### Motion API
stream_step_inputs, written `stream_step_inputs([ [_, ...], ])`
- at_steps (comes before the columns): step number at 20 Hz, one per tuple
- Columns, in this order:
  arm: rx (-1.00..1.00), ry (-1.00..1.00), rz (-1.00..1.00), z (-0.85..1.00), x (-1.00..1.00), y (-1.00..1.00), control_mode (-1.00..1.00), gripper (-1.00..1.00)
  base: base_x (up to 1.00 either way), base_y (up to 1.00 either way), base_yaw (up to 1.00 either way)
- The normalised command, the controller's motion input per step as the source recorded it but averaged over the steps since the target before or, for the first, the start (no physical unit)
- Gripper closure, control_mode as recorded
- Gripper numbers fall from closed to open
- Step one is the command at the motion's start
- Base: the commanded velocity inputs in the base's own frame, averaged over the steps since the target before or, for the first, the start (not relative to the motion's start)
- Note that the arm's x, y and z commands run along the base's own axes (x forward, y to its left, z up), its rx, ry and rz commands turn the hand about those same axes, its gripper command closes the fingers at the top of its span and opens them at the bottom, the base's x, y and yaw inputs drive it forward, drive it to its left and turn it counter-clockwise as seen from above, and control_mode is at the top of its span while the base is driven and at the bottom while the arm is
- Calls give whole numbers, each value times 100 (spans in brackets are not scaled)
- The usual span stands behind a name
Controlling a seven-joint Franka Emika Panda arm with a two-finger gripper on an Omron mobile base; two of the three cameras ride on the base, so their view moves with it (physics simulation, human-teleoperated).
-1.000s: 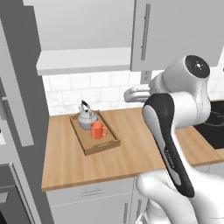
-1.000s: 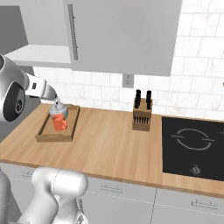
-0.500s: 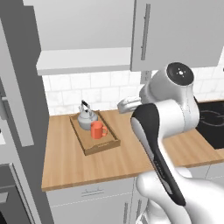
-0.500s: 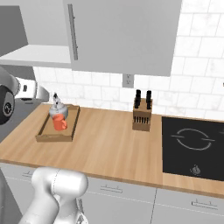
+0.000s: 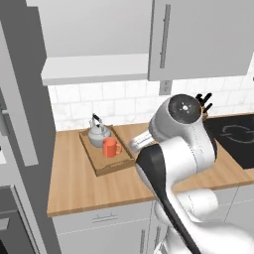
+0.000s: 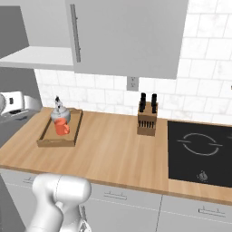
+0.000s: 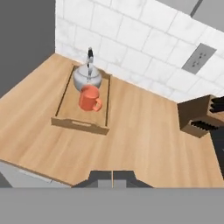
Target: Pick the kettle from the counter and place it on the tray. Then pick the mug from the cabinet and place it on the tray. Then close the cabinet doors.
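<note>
The silver-grey kettle (image 5: 98, 134) (image 6: 59, 112) (image 7: 87, 77) stands at the far end of the wooden tray (image 5: 113, 164) (image 6: 53, 142) (image 7: 77, 123). On the tray just in front of it is the orange-red mug (image 5: 111, 147) (image 6: 61, 127) (image 7: 89, 98). The tray lies on the wooden counter (image 5: 74, 186) (image 6: 108, 154) (image 7: 144, 140). My gripper (image 7: 112, 176) is shut and empty, high above the counter's front edge and apart from the tray. The cabinet shelf (image 5: 94, 68) (image 6: 36, 56) is exposed. The right cabinet door (image 5: 203, 39) (image 6: 131, 36) is closed; a left door panel (image 5: 22, 99) stands swung out.
A knife block (image 5: 203, 101) (image 6: 147, 120) (image 7: 199, 116) stands by the tiled wall right of the tray. A black cooktop (image 5: 235, 136) (image 6: 199, 147) lies further right. Grey drawers (image 5: 99, 228) (image 6: 136, 204) run under the counter. My white arm (image 5: 178, 144) rises in front of the counter.
The hand has drawn back from the tray towards the counter's front edge. Kettle and mug have stayed put on the tray.
</note>
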Motion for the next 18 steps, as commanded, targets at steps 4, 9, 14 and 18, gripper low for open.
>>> stream_step_inputs([
  [4, -17, -18, 18, -42, -26, 16, -100, 100, 0, 0, 0],
  [9, -22, -15, 23, -23, -30, 18, -100, 100, 0, 0, 0],
  [14, -25, -17, 16, -3, -49, 20, -100, 100, 0, 0, 0],
  [18, -30, -15, 8, -22, -41, 19, -100, 100, 0, 0, 0],
])
